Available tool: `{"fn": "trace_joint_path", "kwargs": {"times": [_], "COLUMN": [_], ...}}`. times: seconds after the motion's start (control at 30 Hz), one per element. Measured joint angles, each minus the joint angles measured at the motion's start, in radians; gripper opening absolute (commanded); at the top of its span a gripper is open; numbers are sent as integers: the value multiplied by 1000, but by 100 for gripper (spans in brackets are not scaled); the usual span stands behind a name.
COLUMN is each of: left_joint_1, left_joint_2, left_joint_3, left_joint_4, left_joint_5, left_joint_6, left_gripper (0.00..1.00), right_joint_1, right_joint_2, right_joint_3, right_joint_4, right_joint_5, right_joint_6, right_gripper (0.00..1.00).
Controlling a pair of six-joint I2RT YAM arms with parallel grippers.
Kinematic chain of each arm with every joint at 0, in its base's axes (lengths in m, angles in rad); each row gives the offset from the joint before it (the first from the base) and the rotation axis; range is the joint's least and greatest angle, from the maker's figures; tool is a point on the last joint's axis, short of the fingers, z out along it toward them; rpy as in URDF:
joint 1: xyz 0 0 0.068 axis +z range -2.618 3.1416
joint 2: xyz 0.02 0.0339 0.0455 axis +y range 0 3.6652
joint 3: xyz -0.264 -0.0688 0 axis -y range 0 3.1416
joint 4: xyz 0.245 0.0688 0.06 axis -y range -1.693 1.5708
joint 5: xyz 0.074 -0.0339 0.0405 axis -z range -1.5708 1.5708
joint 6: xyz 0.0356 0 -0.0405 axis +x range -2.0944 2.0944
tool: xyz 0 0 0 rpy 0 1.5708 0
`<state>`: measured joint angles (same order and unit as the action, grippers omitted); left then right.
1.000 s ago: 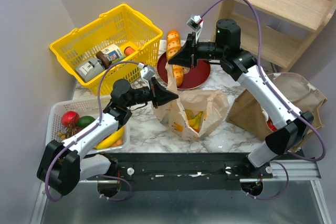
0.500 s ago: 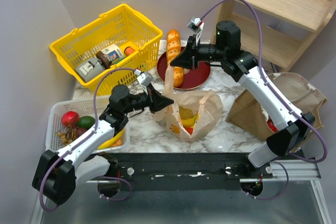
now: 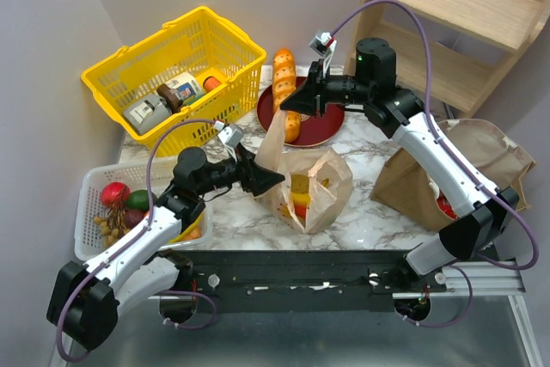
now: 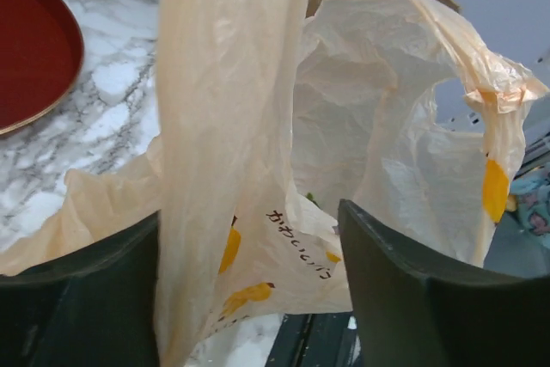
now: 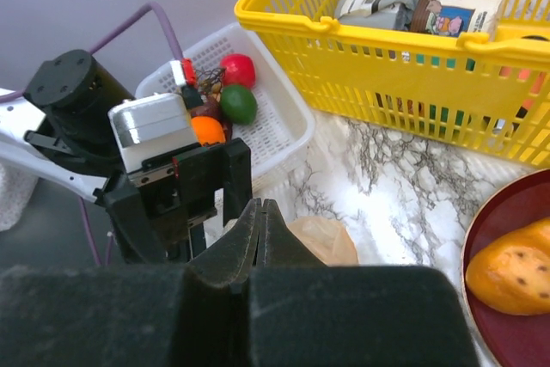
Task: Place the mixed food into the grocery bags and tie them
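Observation:
The thin tan plastic grocery bag [image 3: 316, 185] stands at the table's middle, with yellow and red food [image 3: 301, 193] showing inside. One handle strip [image 3: 277, 131] rises from it to my right gripper [image 3: 290, 102], which is shut on that strip; its tips [image 5: 260, 209] are pressed together in the right wrist view. My left gripper [image 3: 275, 180] is open at the bag's left side. The stretched strip [image 4: 232, 109] runs between its spread fingers [image 4: 412, 298] without being clamped. The brown paper bag [image 3: 460, 156] lies at the right with something red [image 3: 443, 204] in its mouth.
A white mesh tray [image 3: 90, 185] with fruit [image 3: 116, 195] sits at the near left under my left arm. A yellow basket [image 3: 176, 66] of boxed goods stands behind it. A red plate [image 3: 322, 122] carries the long loaf [image 3: 286, 83]. A wooden shelf [image 3: 455, 15] fills the back right.
My left gripper opened and let go of the bag's handle, dropping slightly toward the near edge. The bag's mouth narrowed. The right gripper still holds its strip up.

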<state>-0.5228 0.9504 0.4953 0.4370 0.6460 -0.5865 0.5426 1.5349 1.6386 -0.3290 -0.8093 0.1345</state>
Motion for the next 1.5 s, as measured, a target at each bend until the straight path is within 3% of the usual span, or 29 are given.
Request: {"fn": "trace_joint_path", "kwargs": {"times": [0.2, 0.37, 0.53, 0.67, 0.7, 0.77, 0.97, 1.17, 1.27, 1.4, 1.47, 1.5], "left_joint_1": [-1, -2, -1, -2, -1, -2, -3, -3, -3, -4, -5, -6], "left_joint_2": [-46, -35, 68, 163, 192, 235, 264, 246, 241, 241, 241, 241], "left_joint_3": [163, 286, 356, 356, 356, 352, 273, 194, 163, 144, 138, 137], "left_joint_4": [-162, -216, -171, -77, -46, 19, 167, 225, 240, 265, 280, 287], "left_joint_5": [-45, -78, -88, -75, -62, -31, 44, 84, 94, 103, 105, 105], "left_joint_6": [107, 197, 224, 189, 167, 125, 18, -40, -58, -81, -100, -106], "left_gripper": [99, 99, 98, 79, 70, 63, 62, 53, 42, 11, 0, 0], "right_joint_1": [-3, -3, -3, -3, -3, -3, -3, -3, -3, -3, -3, -3], "right_joint_2": [-14, -30, -35, -37, -37, -41, -54, -48, -41, -37, -37, -37], "right_joint_3": [0, -5, -21, -31, -32, -36, -37, -21, -8, -7, -7, -7], "right_joint_4": [23, 24, 28, 28, 28, 28, 28, 28, 28, 28, 28, 28], "right_joint_5": [-26, -54, -77, -86, -86, -85, -58, -46, -45, -45, -44, -44], "right_joint_6": [0, -1, -1, -1, -1, -1, 0, 10, 17, 24, 25, 25], "right_gripper": [1, 1, 1, 1, 1, 1, 1, 1, 1, 1, 9, 31]}}
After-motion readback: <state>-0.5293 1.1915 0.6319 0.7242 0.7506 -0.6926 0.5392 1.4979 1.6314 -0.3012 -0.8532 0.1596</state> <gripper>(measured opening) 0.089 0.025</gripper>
